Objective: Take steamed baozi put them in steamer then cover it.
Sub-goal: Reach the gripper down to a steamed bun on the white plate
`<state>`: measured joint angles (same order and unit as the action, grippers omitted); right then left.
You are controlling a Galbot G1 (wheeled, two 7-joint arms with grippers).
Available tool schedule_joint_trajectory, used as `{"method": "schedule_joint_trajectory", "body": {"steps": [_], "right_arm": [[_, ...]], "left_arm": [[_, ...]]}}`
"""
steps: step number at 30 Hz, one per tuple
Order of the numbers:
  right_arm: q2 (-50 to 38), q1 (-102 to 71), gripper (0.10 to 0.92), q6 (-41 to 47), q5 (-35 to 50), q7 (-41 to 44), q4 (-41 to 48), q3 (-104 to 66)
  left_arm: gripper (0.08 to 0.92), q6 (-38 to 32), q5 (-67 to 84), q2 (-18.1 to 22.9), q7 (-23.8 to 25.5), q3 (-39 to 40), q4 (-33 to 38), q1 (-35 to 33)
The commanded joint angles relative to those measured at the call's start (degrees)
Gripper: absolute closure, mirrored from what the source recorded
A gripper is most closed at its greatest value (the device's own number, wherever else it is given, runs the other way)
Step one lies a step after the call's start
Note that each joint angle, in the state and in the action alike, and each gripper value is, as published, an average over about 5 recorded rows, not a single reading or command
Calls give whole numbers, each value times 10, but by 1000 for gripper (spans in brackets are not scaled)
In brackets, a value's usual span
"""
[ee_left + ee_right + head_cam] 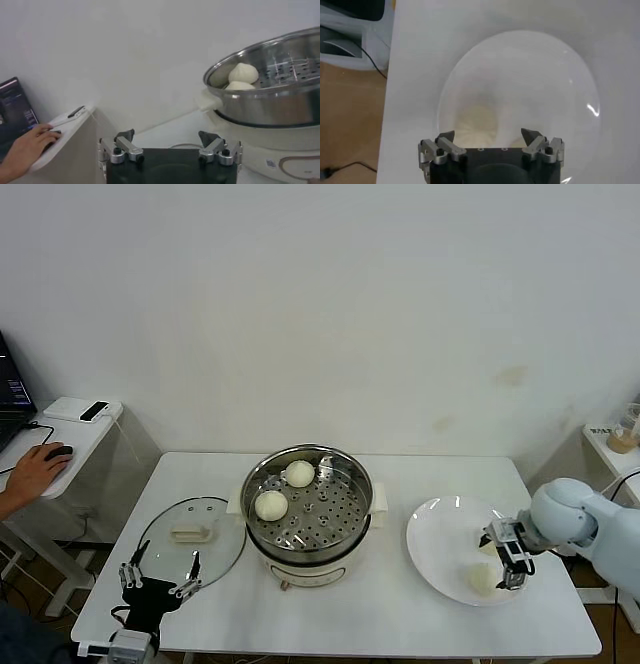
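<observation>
**Buns: two in the steamer, two on the plate**

My right gripper (511, 562) hangs over the white plate (440, 544) at the right side of the table (400, 614), fingers spread wide and holding nothing. In the right wrist view the spread fingertips (446, 136) frame one steamed baozi (477, 122) lying on the plate directly below them; I cannot tell whether the tips touch it. From the head view I count two buns on that plate: one at the near edge (482, 579) just beside my gripper, and a second one (489, 546) mostly hidden behind the gripper body.

My left gripper (160, 576) waits raised at the near left edge of the table, also spread and empty, its fingertips in the head view just at the near rim of the cover (195, 532). The cover, one glass lid with a cream handle at its centre, lies flat on the table to the left of the steamer (345, 534), off the pot.

The steamer stands in the middle of the table, uncovered. Its perforated tray holds two baozi, both on the left half: one toward the back (299, 474), one nearer the front (270, 505), close together. The left wrist view shows the same pair above the steel rim (243, 73).

That makes four buns in all, one plate, one steamer, one cover.

Off the table to the left, a person's hand (35, 469) rests on a mouse at a side desk.
</observation>
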<state>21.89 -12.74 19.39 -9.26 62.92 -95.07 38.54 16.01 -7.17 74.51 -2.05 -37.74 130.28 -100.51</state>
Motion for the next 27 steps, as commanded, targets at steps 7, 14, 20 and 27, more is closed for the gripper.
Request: {"method": "schedule_joint_trajectory", "body": {"steps": [7,14,20,27], "right_arm": [[28,-62,203,10,-29,0,39,-36],[36,-52,245,17,-28,2,52,-24],[42,-54,312,25,-27,2,60,-21],[43,-49,399,27,-23,3,60,-20]], "left_arm": [[177,0,0,1,0,-2,-4,3],[177,0,1,1,0,-3,-4,3],[177,0,1,2,0,-3,-3,3],[177,0,1,3,0,-3,-2,2]]}}
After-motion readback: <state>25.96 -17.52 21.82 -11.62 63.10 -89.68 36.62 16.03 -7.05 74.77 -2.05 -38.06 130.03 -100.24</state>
